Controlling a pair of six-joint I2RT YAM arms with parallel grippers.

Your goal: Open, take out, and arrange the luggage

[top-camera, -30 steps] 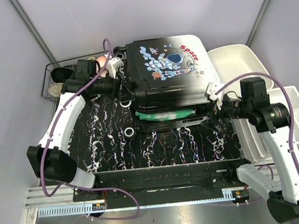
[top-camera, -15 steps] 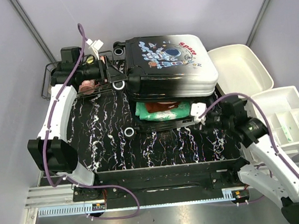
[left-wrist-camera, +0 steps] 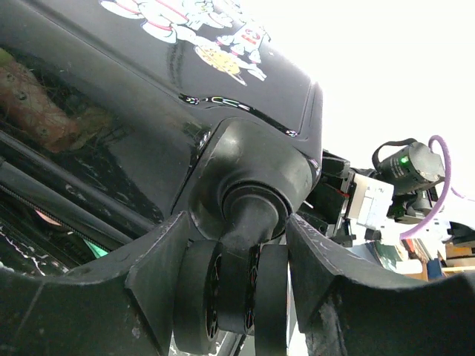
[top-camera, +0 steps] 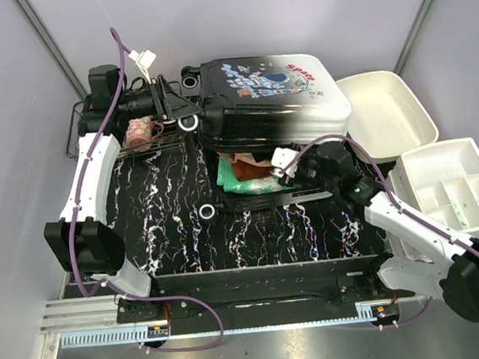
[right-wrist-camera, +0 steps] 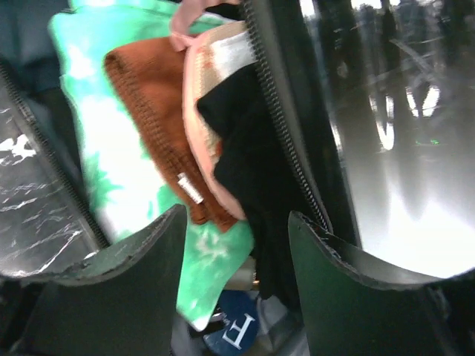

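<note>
On the black marbled table (top-camera: 167, 225), the right gripper (right-wrist-camera: 236, 222) noses into the gap along the near side of the luggage (top-camera: 271, 113), its jaws standing apart with nothing between them. Just ahead of its fingers lie a green tie-dye garment (right-wrist-camera: 111, 148), a rust-brown knit (right-wrist-camera: 148, 104), a pink-and-cream piece (right-wrist-camera: 204, 111) and a black cloth (right-wrist-camera: 245, 148), all packed up against the zip line, and the gripper has hold of none of them. The luggage itself sits at the far middle of the table, astronaut print uppermost, its lid lifted only part-way so that the clothes peep out under the near edge. At its near-left corner the left gripper (left-wrist-camera: 234, 222) is closed around a black wheel (left-wrist-camera: 234, 297), a finger pressed to either side, and seems to be propping the shell up. To the right wait a plain white bin (top-camera: 386, 114) and a divided white bin (top-camera: 461, 184), and at the far left a wire basket (top-camera: 92, 147) holds a pink mug and a few other dishes. By the look of it, the opening is under way but not finished. The taking-out is about to start, with the near clothes the likely first pick, and the arranging has yet to begin.
</note>
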